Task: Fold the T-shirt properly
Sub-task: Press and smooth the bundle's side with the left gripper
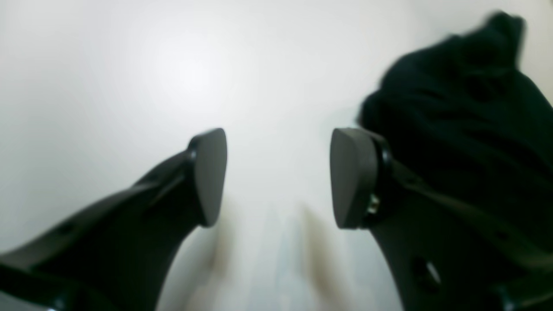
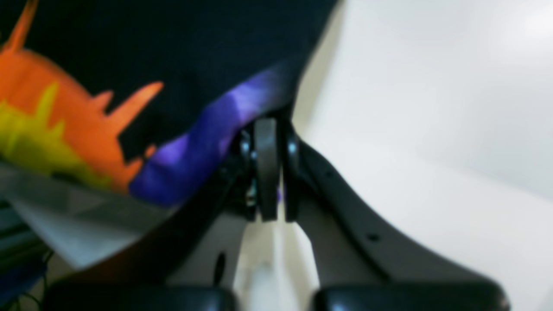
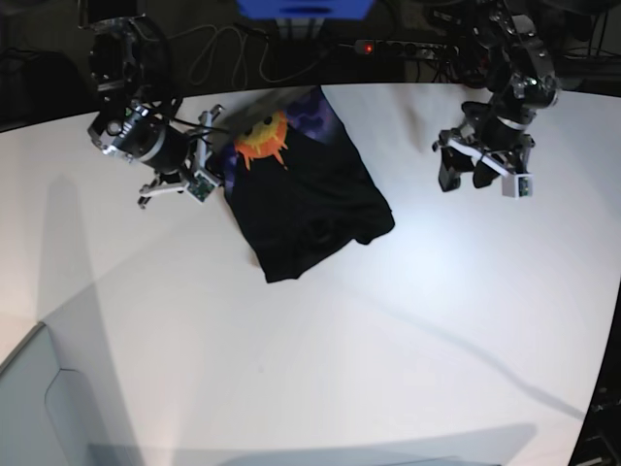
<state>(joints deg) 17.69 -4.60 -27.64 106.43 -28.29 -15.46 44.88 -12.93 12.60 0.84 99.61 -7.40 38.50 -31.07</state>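
Base view is showing the shirt [image 3: 306,199] lying bunched near the table's [image 3: 320,379] far edge, left of centre, as an uneven dark heap rather than a flat rectangle. Its sun print [image 3: 262,139] is peeking out at the far end, with a strip of purple beside it, while the near part is showing only plain black cloth with rumpled edges and one lobe sticking out toward the right.

Right gripper [image 3: 209,165] is sitting at the shirt's left far corner. In the right wrist view its jaws are pressed together on the purple edge of the cloth [image 2: 207,142], so it is pinching the shirt there; the orange and yellow of the print is filling the left of that view.

Left gripper [image 3: 482,173] is hovering well apart from the shirt, over bare table toward the right far side. Its jaws are standing spread with nothing between them in the left wrist view [image 1: 278,177], and the black heap is showing only off to the right there.

Judging by this, the fold is looking far from finished: the cloth is partly doubled over but crooked, sleeves cannot be told apart, and flattening, squaring and the tidy final folds are all appearing to be left.
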